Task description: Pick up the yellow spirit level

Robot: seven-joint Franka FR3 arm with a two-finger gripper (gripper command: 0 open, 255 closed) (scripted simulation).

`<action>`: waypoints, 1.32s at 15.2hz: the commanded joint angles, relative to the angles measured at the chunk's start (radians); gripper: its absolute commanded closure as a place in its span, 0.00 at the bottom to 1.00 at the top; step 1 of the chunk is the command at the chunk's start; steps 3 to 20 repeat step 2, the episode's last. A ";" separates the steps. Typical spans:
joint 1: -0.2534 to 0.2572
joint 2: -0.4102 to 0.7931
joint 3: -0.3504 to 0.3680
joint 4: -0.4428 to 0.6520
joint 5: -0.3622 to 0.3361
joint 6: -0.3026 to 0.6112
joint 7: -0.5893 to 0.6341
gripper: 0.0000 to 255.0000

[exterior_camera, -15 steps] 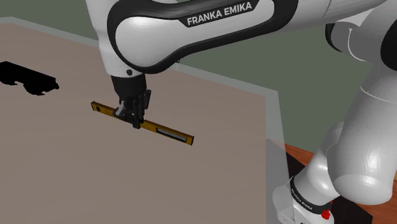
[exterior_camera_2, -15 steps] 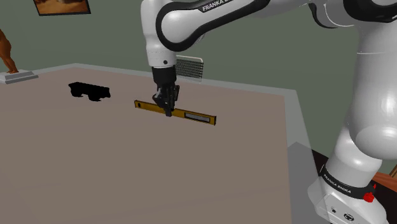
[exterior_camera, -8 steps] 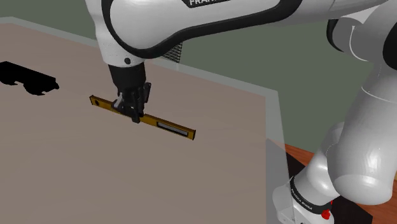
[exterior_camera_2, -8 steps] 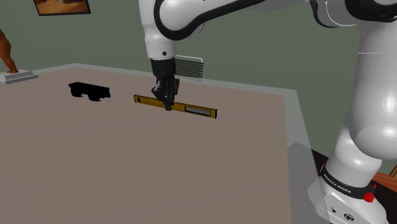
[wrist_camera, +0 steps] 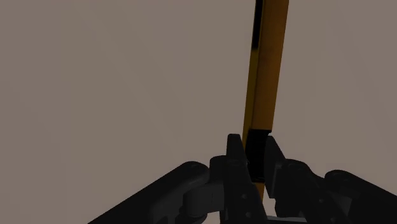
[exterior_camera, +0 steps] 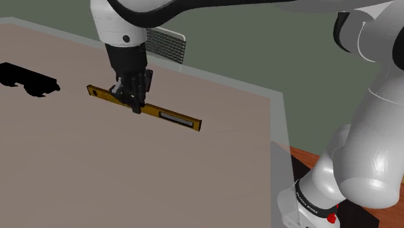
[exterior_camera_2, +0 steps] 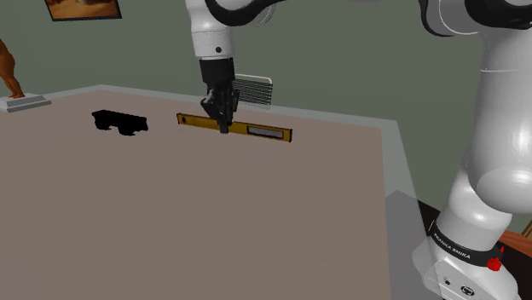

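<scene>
Jaws are closed down narrow on the yellow spirit level [wrist_camera: 266, 76]: in the wrist view the two black fingers [wrist_camera: 235, 159] clasp its slim body from either side, with no gap showing between pads and bar, and the yellow length runs straight away from them over the brown table [wrist_camera: 95, 76]. In the shoulder view the spirit level [exterior_camera: 165, 114] hangs crosswise under the hand, over the far part of the table [exterior_camera: 129, 175], with the grasp set a little toward the shoulder view's left end, so the longer part, with its window, sticks out to the right. The second exterior view shows the same bar [exterior_camera_2: 256, 130] roughly level beneath the hand, short of the table's [exterior_camera_2: 213, 222] back edge and in front of a white ribbed grille [exterior_camera_2: 253, 89]. A black object [exterior_camera_2: 119, 122] lies well apart from it, toward that view's left. I judge the grasp made and the lift in hand; whether the bar is already clear of the surface cannot be told for certain. The next move calls for a straight, steady rise with the squeeze unchanged, since the off-centre hold could let the longer end sag or the bar twist between the pads.
</scene>
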 commanded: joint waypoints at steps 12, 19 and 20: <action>0.001 0.002 0.001 0.018 0.000 -0.017 0.000 1.00; 0.001 0.002 0.001 0.018 0.000 -0.017 0.000 1.00; 0.001 0.002 0.001 0.018 0.000 -0.017 0.000 1.00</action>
